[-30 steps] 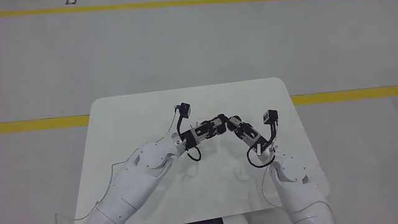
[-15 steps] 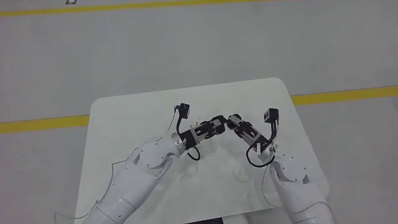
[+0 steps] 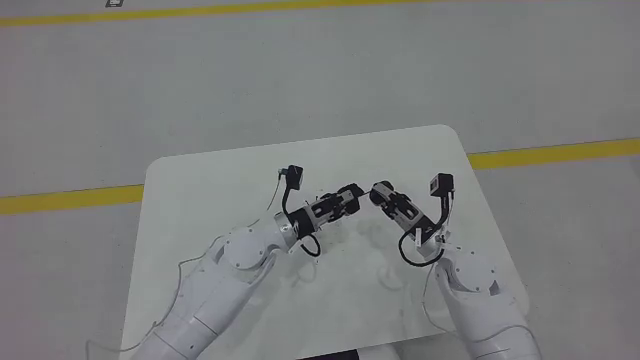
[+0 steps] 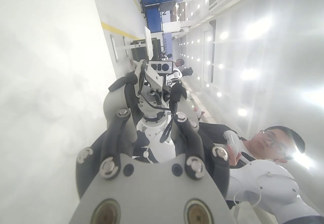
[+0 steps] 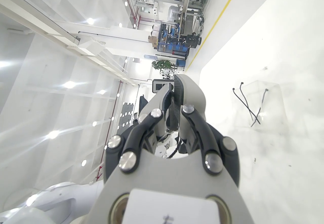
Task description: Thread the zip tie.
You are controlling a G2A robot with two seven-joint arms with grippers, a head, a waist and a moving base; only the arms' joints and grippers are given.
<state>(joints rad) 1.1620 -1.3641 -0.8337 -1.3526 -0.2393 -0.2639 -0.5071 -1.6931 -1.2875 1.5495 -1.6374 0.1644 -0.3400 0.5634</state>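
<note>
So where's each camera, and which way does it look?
Top view: above, facing down at the table; left arm and right arm show.
Left wrist view: rides that wrist, facing past left pincer at right arm.
Right wrist view: rides that wrist, facing past right pincer at left arm and zip ties.
Shared: all show the table.
</note>
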